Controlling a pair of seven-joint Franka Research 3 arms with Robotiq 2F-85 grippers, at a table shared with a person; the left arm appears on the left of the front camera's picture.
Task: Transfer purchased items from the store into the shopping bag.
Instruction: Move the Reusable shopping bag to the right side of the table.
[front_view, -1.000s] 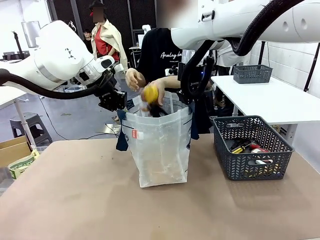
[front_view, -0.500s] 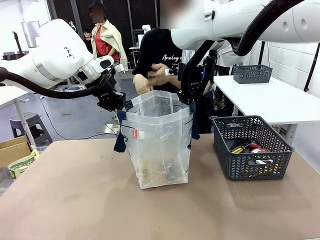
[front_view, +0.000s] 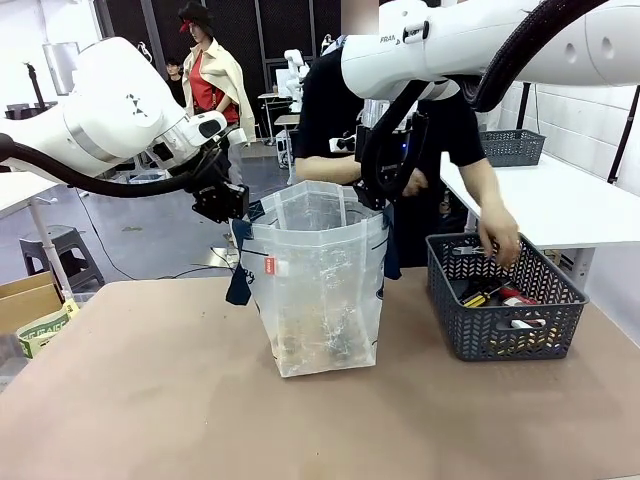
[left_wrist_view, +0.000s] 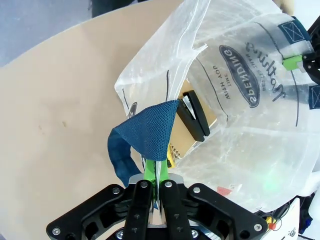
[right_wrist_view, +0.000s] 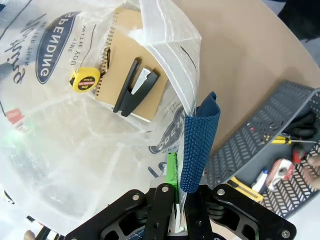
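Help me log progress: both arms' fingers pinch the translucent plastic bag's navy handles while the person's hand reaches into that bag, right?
No. The front view shows the person's hand in the dark grey lattice basket instead. Left fingers and right fingers do pinch the bag's handles.

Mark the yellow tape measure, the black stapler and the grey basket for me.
yellow tape measure (right_wrist_view: 83, 80): right wrist view, centre of its case.
black stapler (right_wrist_view: 128, 88): right wrist view, middle of its body.
grey basket (front_view: 510, 340): front view, its front wall.

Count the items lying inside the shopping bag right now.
3: a tan spiral notebook flat on the shopping bag's bottom, a black stapler lying on it, and a yellow tape measure at its spiral edge. Crumpled plastic may hide more.
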